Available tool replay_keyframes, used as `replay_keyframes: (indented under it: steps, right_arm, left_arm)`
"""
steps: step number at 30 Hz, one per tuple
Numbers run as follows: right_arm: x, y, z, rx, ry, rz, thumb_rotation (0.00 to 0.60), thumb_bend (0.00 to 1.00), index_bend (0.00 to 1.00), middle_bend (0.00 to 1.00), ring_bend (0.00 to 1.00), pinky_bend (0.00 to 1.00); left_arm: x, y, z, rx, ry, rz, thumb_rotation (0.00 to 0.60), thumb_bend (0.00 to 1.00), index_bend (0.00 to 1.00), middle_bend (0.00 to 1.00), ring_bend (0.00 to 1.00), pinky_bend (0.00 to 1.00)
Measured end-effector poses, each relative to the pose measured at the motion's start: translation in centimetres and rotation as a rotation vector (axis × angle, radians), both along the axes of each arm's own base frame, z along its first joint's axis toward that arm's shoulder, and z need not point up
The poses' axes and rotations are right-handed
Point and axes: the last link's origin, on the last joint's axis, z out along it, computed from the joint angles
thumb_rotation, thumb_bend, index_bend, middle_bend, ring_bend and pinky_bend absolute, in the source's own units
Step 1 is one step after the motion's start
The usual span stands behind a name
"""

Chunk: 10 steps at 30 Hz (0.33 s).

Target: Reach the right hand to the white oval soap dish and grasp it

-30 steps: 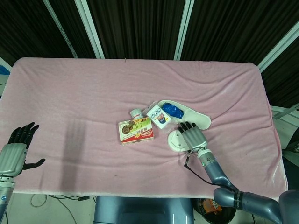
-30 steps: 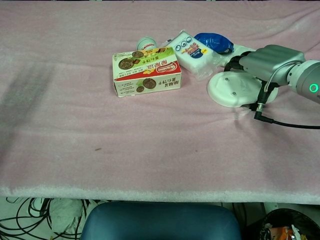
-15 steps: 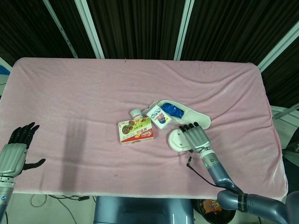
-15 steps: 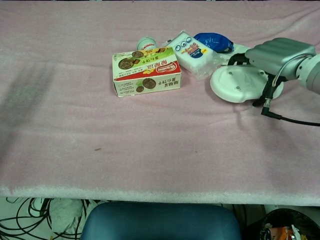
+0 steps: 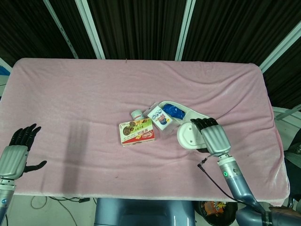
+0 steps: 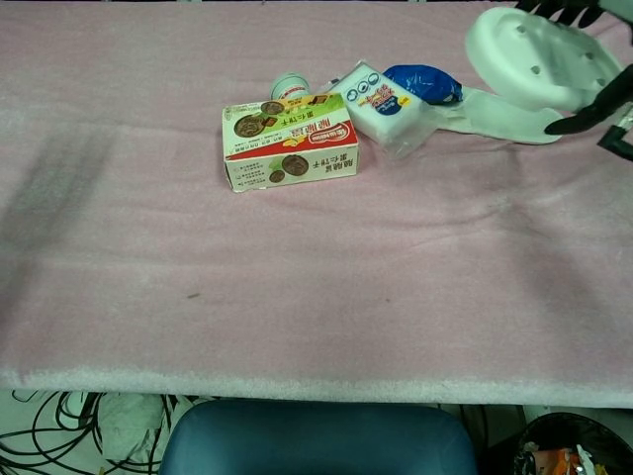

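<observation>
Chest view shows the white oval soap dish [image 6: 529, 61] tilted up off the pink bench [image 6: 297, 297], where half a second ago it lay flat; the right hand [image 5: 215, 136] grips it, fingers wrapped over its far rim, so the grasp looks made. Below it lie the white insole [image 5: 200, 116] and snack box [image 5: 137, 132]. The left hand [image 5: 16, 153] hangs spread and empty

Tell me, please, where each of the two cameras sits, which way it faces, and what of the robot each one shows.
Head view: high above the table's near edge, looking down; left hand open at lower left, right hand holding the soap dish.
Chest view: low at the near edge, looking across the pink cloth; only dark fingertips of the right hand show on the dish.
Both share the dish, snack box and tissue pack.
</observation>
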Motion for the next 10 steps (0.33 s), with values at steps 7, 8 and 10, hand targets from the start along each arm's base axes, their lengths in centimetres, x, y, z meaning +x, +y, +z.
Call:
replay_keyframes:
  steps: [7,8,10]
  right_arm:
    - [-2.0,5.2,2.3,-0.033,-0.129,0.017,0.600,0.27,0.57,0.59,0.42,0.24]
    - [-2.2,5.8,2.5,-0.035,-0.140,0.025,0.600,0.27,0.57,0.59,0.42,0.23]
    - [-2.6,7.0,3.0,-0.042,-0.162,0.048,0.600,0.27,0.57,0.59,0.42,0.23]
  left_arm:
    - [0.0,-0.2,-0.1,-0.003,0.002,-0.006,0.600,0.00,0.00,0.00,0.00,0.00]
    - [0.0,-0.2,-0.1,-0.004,0.001,-0.005,0.600,0.00,0.00,0.00,0.00,0.00]
    - [0.0,-0.2,-0.2,-0.005,0.002,-0.007,0.600,0.00,0.00,0.00,0.00,0.00]
